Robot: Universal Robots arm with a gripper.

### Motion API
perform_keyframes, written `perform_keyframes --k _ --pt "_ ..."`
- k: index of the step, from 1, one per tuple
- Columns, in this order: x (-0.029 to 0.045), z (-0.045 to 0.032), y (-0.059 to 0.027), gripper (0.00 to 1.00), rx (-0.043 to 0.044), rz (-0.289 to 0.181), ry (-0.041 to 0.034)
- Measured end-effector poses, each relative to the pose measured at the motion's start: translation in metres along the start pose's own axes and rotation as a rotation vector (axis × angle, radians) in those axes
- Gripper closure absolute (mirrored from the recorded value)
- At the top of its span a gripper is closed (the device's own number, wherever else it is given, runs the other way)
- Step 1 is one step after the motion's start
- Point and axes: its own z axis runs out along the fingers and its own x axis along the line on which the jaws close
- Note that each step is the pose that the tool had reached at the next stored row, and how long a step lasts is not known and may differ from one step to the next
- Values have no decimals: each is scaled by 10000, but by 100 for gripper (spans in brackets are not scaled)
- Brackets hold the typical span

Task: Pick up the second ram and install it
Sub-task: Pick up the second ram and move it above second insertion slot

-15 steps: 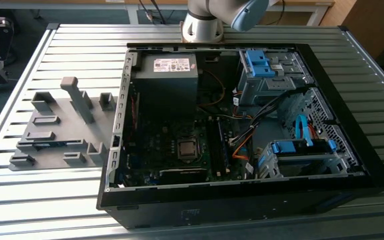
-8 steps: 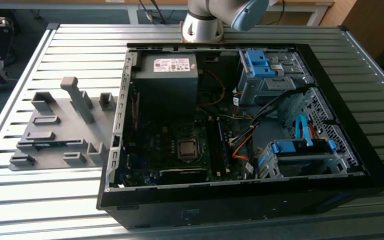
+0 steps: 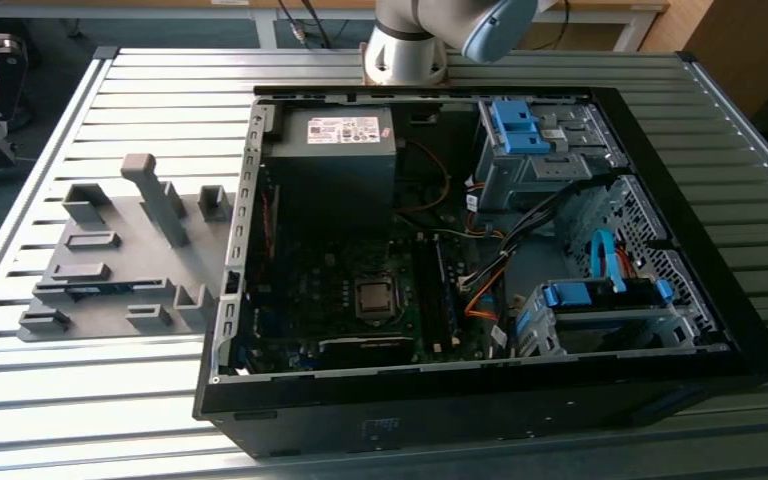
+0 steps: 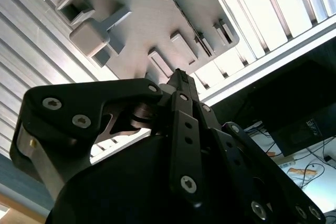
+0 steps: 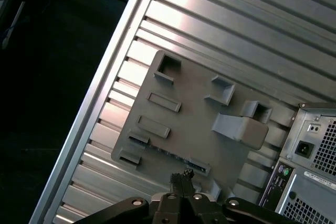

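The second ram is a thin dark stick standing on edge in a slot near the front of the grey holder tray, left of the open computer case. In the first wrist view the ram shows as a narrow strip between two grey supports on the tray. My gripper hangs well above the tray with its fingertips pressed together, over the end of that strip. The second wrist view shows the gripper shut and holding nothing, with the tray beyond it.
The case lies open on a slatted metal table, with the motherboard, power supply and light-blue drive brackets inside. A tall grey post rises from the tray. The arm's base stands behind the case.
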Motion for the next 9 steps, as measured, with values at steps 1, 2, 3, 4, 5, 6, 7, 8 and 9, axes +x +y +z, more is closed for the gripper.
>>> perform_keyframes --k 1,2,3,4,5,6,7,8,9 --pt "0 0 0 89 0 -14 1" --pt "0 0 0 89 -1 -29 1" --pt "0 0 0 89 -1 -43 1" --pt "0 0 0 89 -1 -57 2" --pt "0 0 -1 89 -1 -70 3" --pt "0 0 -1 89 -1 -83 3" --pt "0 0 -1 89 -2 -97 3" --pt "0 0 -1 89 -2 -110 4" --pt "0 0 -1 89 -2 -125 4"
